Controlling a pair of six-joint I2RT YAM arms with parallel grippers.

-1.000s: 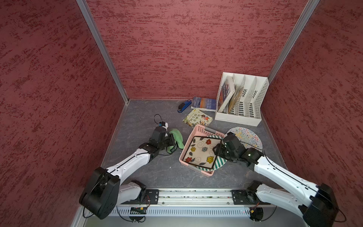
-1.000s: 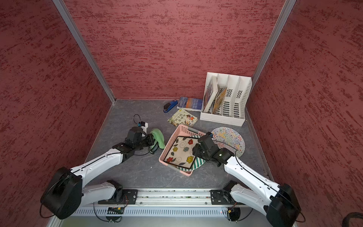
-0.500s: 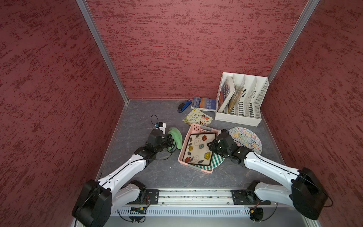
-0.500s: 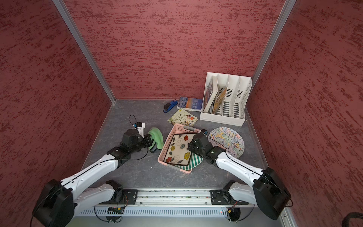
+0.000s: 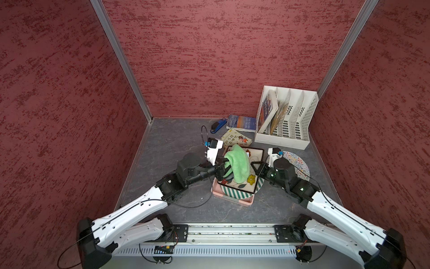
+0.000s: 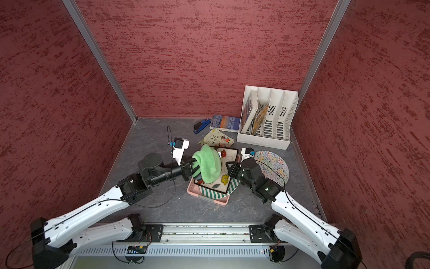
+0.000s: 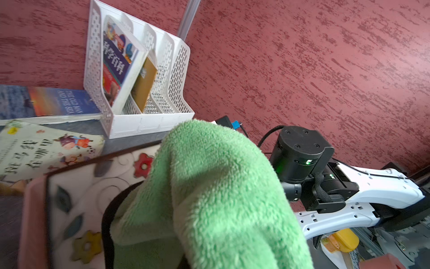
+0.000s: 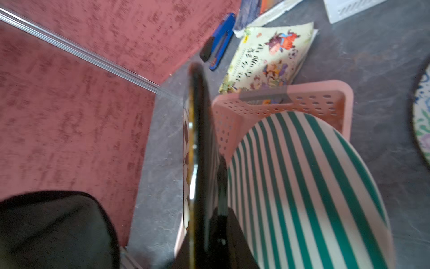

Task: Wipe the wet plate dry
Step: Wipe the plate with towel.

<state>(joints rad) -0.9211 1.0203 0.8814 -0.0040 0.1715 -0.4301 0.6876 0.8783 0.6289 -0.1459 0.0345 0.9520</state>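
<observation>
While my right gripper (image 5: 256, 166) clamps the right edge of the flowered square plate (image 5: 252, 179), the plate sits tilted above the pink basket (image 5: 235, 200), mid-desk and slightly toward the right edge. Right wrist view: plate rim edge-on between the jaws, striped plate (image 8: 302, 186) lying in the basket underneath. Left gripper (image 5: 226, 168) is closed on the green cloth (image 5: 238, 164). The cloth drapes over the jaws and lies on the plate's face, covering its left half.

left hand (image 5: 226, 171) buried under green cloth (image 5: 238, 165), flowered plate (image 5: 255, 152) half covered, striped plate (image 8: 302, 186) cropped
</observation>
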